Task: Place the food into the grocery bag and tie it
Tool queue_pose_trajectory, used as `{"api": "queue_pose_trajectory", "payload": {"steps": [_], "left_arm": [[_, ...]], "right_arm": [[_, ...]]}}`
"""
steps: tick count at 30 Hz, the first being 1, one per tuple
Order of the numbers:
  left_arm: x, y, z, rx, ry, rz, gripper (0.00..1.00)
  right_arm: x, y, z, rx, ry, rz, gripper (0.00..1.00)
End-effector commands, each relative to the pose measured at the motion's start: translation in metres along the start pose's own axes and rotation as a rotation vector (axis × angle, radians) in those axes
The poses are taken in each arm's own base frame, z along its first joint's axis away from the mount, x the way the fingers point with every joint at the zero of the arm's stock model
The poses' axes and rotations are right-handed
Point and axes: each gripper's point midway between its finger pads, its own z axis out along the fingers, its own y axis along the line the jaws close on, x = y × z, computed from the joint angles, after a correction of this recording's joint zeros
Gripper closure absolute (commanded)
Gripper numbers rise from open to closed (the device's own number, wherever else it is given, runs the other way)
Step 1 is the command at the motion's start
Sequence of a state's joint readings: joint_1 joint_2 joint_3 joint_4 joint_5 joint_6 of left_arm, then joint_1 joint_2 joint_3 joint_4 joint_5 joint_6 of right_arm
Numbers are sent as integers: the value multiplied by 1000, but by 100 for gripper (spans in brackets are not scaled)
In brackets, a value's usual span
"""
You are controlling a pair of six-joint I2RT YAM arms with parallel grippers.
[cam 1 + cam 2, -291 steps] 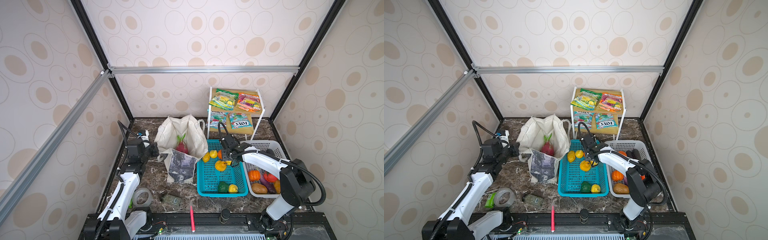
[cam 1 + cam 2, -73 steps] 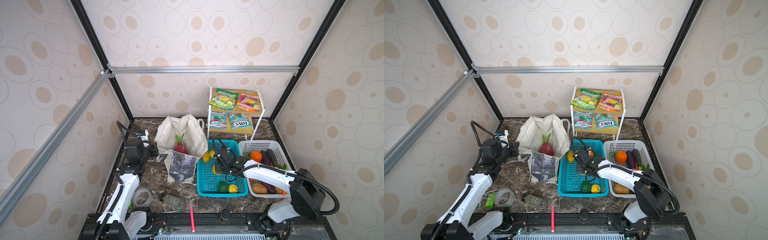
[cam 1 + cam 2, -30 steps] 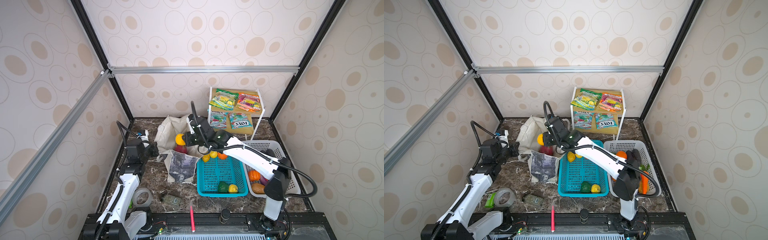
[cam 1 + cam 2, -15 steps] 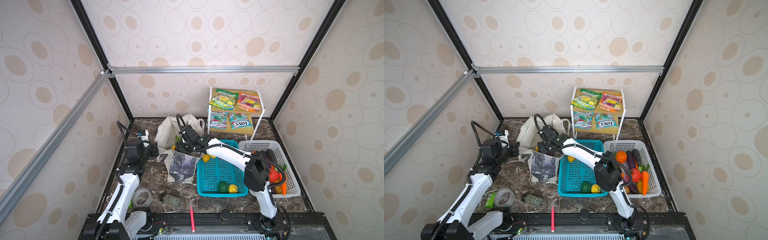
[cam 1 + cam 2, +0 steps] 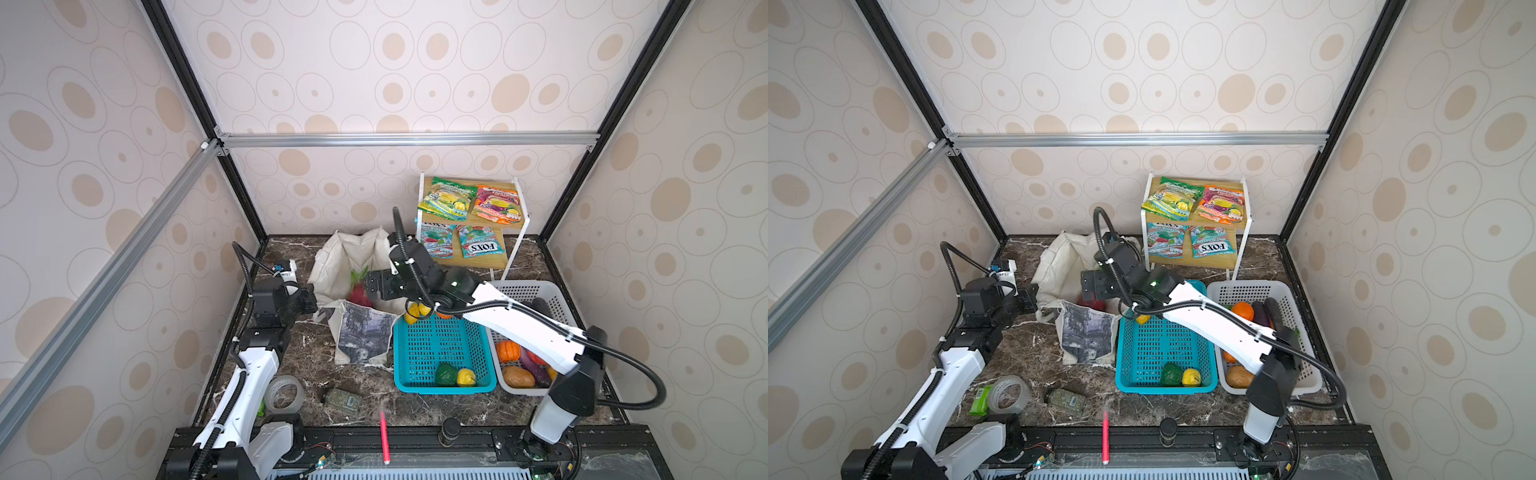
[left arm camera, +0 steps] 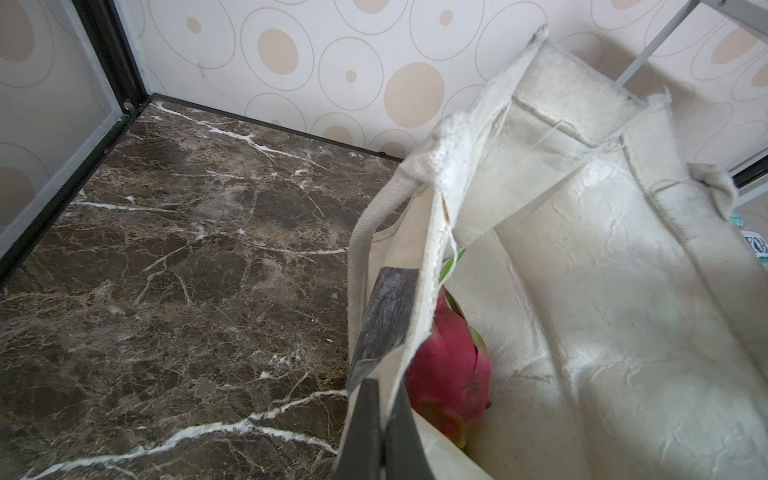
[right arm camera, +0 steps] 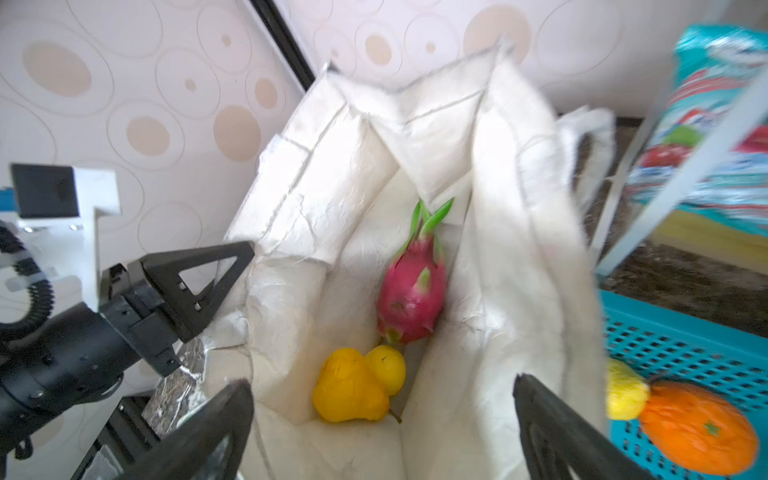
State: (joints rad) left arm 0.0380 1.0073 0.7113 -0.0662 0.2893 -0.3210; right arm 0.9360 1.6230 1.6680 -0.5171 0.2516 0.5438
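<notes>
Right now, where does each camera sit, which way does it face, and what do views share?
Top views: high at the front, looking down and back at the table; both arms show.
Left wrist: beside the bag, facing its opening; left gripper shut on its edge.
Right wrist: above the bag, looking in; open right gripper frames it, left gripper visible.
All share the bag and dragon fruit.

Only one readable brand: "FOX'S".
Dark letters on a white band across the teal snack packet (image 5: 482, 248) (image 5: 1213, 245), which lies on the rack's lower shelf (image 5: 478, 263) (image 5: 1187, 261). Legible in both top views; all other print is too small to read.
</notes>
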Motion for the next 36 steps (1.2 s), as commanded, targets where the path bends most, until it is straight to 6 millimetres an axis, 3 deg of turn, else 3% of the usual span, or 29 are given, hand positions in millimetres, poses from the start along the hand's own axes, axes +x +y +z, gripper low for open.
{"api": "queue_pose_trajectory", "payload": {"steps": [1, 3, 5, 9, 10, 11, 13, 14, 15, 20, 23, 27, 31, 36], "left_arm": [[-13, -4, -7, 7, -45, 9, 100], [-14, -4, -8, 6, -45, 11, 100], [-14, -4, -8, 3, -46, 11, 100], [-15, -2, -7, -3, -53, 10, 100], [-17, -1, -6, -9, -56, 13, 100], [-20, -1, -6, -15, -57, 15, 100], [-28, -3, -8, -11, -69, 11, 100], [-35, -8, -10, 5, -76, 3, 100], [-44, -14, -13, 28, -91, -4, 100], [-94, -59, -34, 236, -182, -95, 100], [-118, -66, -49, 244, -250, -79, 100], [-138, -42, -67, 70, -299, 13, 100], [-142, -40, -79, 102, -365, 11, 100], [-126, -45, -66, 195, -355, -27, 100]], "right_arm": [[8, -50, -2, 187, -32, -3, 0], [22, -77, 3, 214, 19, 55, 0], [41, -88, 14, 193, 83, 104, 4], [68, -74, 40, 95, 182, 114, 18], [70, -66, 47, 57, 203, 110, 25], [72, -56, 53, 14, 223, 101, 40], [68, -42, 56, -25, 264, 89, 79], [65, -35, 55, -32, 269, 75, 94], [61, -28, 53, -37, 259, 58, 98], [31, 24, 47, -161, 158, 27, 100], [25, 29, 52, -130, 205, 44, 100], [6, 19, 34, -72, 151, 15, 100], [-2, -8, 13, -27, 84, 26, 100], [18, -28, 25, -35, 164, 45, 100]]}}
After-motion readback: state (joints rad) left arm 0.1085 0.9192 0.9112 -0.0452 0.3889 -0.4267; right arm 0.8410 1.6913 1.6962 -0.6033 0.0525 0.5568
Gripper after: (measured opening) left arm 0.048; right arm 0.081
